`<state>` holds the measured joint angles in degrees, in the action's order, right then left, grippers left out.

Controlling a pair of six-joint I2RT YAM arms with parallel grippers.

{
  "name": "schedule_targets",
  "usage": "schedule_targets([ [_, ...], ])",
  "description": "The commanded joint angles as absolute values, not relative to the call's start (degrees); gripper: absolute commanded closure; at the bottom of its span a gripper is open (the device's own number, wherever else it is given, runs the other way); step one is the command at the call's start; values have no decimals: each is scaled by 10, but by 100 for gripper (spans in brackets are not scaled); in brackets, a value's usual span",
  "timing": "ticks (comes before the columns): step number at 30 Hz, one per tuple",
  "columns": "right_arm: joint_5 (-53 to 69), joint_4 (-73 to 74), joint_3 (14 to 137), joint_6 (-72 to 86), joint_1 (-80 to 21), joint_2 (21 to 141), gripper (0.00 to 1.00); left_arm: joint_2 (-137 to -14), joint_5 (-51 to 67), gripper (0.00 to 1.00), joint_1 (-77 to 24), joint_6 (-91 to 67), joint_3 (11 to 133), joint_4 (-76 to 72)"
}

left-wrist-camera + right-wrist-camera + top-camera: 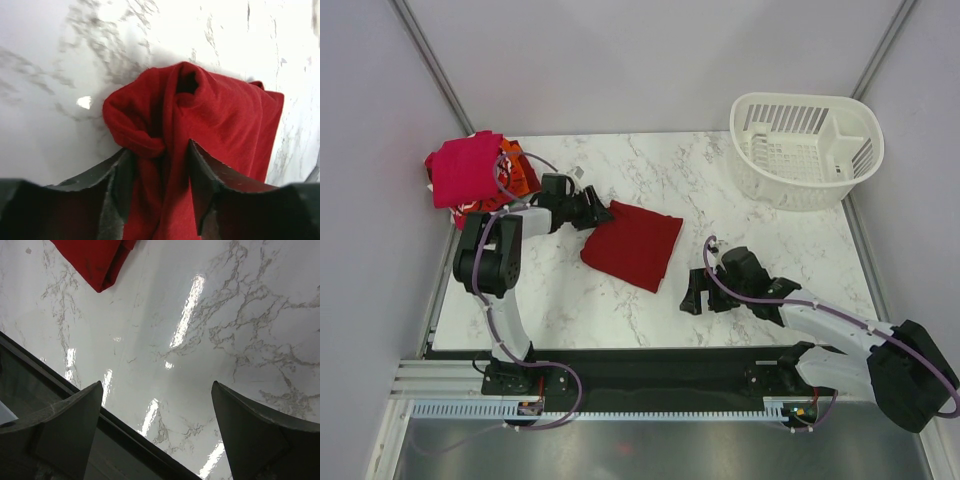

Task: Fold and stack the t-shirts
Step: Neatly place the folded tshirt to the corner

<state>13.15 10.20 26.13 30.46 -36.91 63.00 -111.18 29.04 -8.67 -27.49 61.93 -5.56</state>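
A dark red t-shirt (632, 248) lies folded in a rough square in the middle of the marble table. My left gripper (600, 212) is at its far left corner. In the left wrist view the gripper (160, 167) is closing on a bunched fold of the dark red t-shirt (210, 110), with cloth filling the gap between the fingers. A pile of other t-shirts sits at the table's far left corner, a magenta-pink one (465, 168) on top of an orange one (523, 172). My right gripper (705, 290) is open and empty, low over bare table to the right of the dark red shirt (100, 260).
A white slotted basket (807, 148) stands at the far right corner. The table's dark front edge (55, 382) runs just under my right gripper. Bare marble (650, 165) lies between the shirt and the basket.
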Motion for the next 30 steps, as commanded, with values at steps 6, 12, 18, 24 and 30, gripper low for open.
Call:
schedule_targets([
  [6,145,46,244,315,-371,654,2,-1165,339,92,-128,-286,631,-40],
  [12,147,27,231,318,-371,652,2,-1104,382,98,-129,-304,644,-40],
  [18,159,4,216,318,-371,650,2,-1042,359,98,-116,-319,726,76],
  [24,163,-28,206,321,-371,664,2,-991,377,98,-97,-341,777,133],
  [30,164,-35,201,321,-370,663,2,-958,363,98,-71,-316,863,231],
])
